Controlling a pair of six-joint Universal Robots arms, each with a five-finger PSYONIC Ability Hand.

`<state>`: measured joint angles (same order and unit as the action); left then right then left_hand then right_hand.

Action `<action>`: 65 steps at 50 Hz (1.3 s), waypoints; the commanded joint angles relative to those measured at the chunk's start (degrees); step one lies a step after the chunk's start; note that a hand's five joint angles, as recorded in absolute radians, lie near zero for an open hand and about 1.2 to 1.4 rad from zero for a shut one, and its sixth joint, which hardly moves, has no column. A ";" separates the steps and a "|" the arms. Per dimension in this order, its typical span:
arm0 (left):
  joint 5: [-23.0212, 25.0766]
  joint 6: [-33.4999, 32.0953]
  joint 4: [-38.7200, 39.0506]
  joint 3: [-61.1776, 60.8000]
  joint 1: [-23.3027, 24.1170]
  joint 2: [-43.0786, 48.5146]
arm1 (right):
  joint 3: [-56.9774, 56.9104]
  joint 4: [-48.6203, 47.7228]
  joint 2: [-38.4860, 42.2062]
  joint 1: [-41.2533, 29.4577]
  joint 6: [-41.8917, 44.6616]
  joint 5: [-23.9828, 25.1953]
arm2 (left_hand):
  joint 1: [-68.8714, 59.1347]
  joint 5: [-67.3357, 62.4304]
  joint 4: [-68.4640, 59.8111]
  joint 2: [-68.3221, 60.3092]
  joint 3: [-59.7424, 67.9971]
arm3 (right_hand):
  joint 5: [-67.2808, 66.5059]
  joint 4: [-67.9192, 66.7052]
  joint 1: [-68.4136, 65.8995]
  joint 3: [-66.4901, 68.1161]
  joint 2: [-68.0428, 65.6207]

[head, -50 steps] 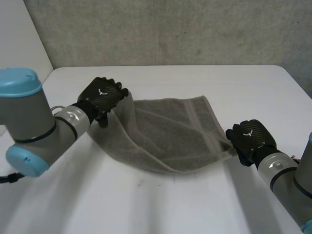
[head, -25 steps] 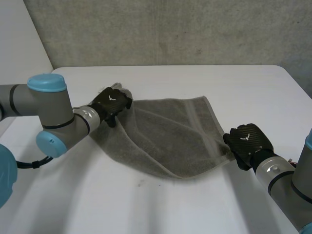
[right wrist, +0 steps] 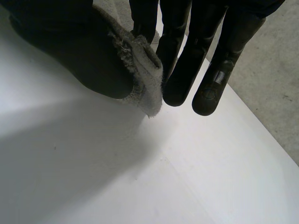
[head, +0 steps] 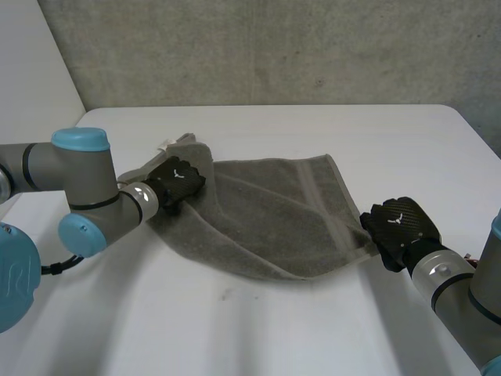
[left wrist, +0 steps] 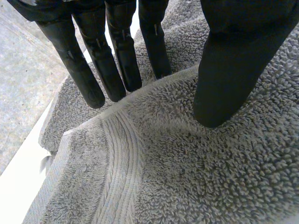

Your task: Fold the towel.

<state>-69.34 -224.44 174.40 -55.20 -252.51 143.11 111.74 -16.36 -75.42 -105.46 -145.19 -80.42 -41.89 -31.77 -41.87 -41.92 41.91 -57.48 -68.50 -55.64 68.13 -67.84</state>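
**Reader:** Fig. 1. Which step is shown?

**Robot:** Left grasp still closing, fold not yet carried over. The towel (head: pixel 274 223) lies rumpled across the centre of the frame on the white table (head: pixel 352 133). My left hand (head: pixel 178 182), left of centre, is closing on the towel's left edge. In the left wrist view my thumb (left wrist: pixel 233 74) presses on top of the pile and my fingers (left wrist: pixel 117 60) close behind the hem. My right hand (head: pixel 401 227), at the lower right, pinches the right corner (right wrist: pixel 145 79) between thumb and fingers, as the right wrist view shows.

**Reader:** What does the next move call for?

**Robot:** I judge that both pinches must hold while one end is lifted and laid over the other, edges matched.

**Reader:** What differs from a second ago?

**Robot:** My left hand sits lower in the frame, its arm swung down and inward, and the left edge is bunched up behind it. My right hand has barely shifted.
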 commanded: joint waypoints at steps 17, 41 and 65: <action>-0.09 0.06 -1.26 -5.62 -1.76 -5.82 | -0.03 0.01 0.54 -0.01 0.17 0.00 | -7.35 -7.47 -7.37 -7.32 7.33 | -12.52 -11.50 -24.36 11.87 -12.16; -0.09 -0.03 2.79 -7.91 -2.46 -3.89 | 0.06 0.10 0.98 -0.45 0.26 -0.09 | -29.55 -29.67 -29.57 -29.52 29.53 | -12.52 -11.50 -24.36 11.87 -12.16; -4.48 1.02 3.32 -29.95 -6.86 -42.34 | -7.50 11.88 -13.61 2.89 -0.53 -0.53 | -38.11 -38.23 -38.13 -38.08 38.09 | -12.52 -11.50 -24.36 11.87 -12.16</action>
<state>-73.55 -223.57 178.02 -74.89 -257.79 117.31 108.92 -12.93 -79.65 -104.66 -145.45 -81.03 -67.39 -58.77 -69.59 -69.58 69.59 -57.48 -68.50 -55.64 68.13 -67.84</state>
